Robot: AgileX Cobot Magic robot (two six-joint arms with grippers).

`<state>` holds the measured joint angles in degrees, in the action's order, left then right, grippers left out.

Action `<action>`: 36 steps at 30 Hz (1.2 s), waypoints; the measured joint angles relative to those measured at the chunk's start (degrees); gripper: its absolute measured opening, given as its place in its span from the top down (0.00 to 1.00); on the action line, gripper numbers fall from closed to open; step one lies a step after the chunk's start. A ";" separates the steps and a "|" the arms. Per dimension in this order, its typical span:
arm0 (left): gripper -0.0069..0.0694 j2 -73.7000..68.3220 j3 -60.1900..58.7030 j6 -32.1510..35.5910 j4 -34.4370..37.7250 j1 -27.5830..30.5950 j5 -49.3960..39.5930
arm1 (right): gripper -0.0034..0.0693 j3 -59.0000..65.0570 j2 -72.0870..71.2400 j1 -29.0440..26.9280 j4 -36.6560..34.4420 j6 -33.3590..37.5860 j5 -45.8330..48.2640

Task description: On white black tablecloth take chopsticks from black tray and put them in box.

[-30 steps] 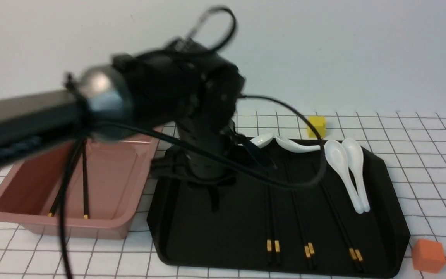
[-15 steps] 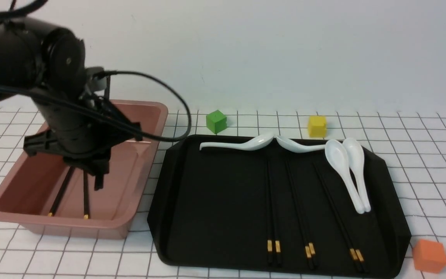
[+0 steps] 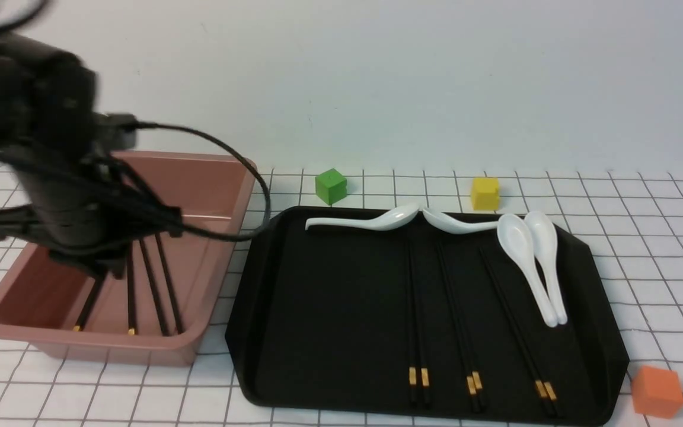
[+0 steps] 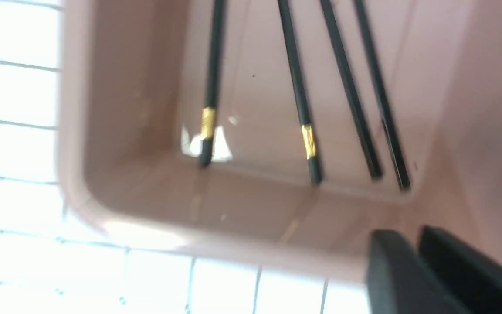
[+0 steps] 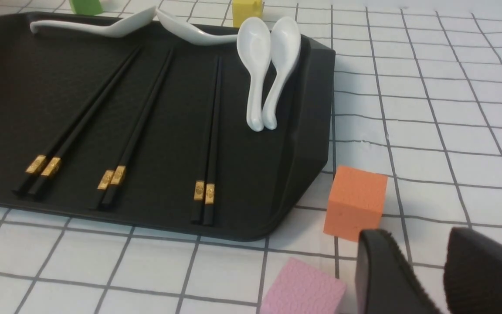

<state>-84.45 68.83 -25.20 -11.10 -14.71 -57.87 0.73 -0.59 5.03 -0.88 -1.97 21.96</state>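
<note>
The plain black chopsticks (image 3: 160,284) lie side by side on the floor of the pink box (image 3: 98,341), next to two gold-banded sticks (image 3: 131,296). They also show in the left wrist view (image 4: 364,113), inside the box (image 4: 233,205). My left gripper (image 3: 113,270) is blurred above the box's left half. Its jaws (image 4: 412,235) stand a narrow gap apart with nothing between them. The black tray (image 3: 329,332) sits to the right on the checked tablecloth (image 3: 661,249). My right gripper (image 5: 425,244) is open and empty over the cloth, near the tray's (image 5: 15,87) front right corner.
Three gold-banded chopstick pairs (image 3: 466,332) and several white spoons (image 3: 531,261) lie on the tray. A green cube (image 3: 331,185) and a yellow cube (image 3: 485,192) stand behind it. An orange cube (image 3: 656,390) and a pink block (image 5: 303,288) are near my right gripper.
My left arm swung left from over the tray to over the box. The plain black chopsticks now lie in the box, let go by the left gripper.
</note>
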 joint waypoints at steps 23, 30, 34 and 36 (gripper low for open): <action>0.93 83.78 -55.27 -10.35 -1.64 0.00 38.42 | 0.62 0.00 0.00 0.00 0.00 0.00 0.00; 0.93 85.15 -58.17 -10.40 -3.07 0.00 38.19 | 0.62 0.00 0.00 0.00 0.00 0.00 0.00; 0.93 85.15 -58.54 -10.40 -3.09 0.00 37.03 | 0.62 0.00 0.00 0.00 0.00 0.00 0.00; 0.93 85.15 -58.71 -10.40 -3.14 0.00 36.81 | 0.62 0.00 0.00 0.00 0.00 0.00 0.00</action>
<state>0.70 10.12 -35.61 -14.24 -14.71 -21.06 0.73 -0.59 5.03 -0.88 -1.97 21.96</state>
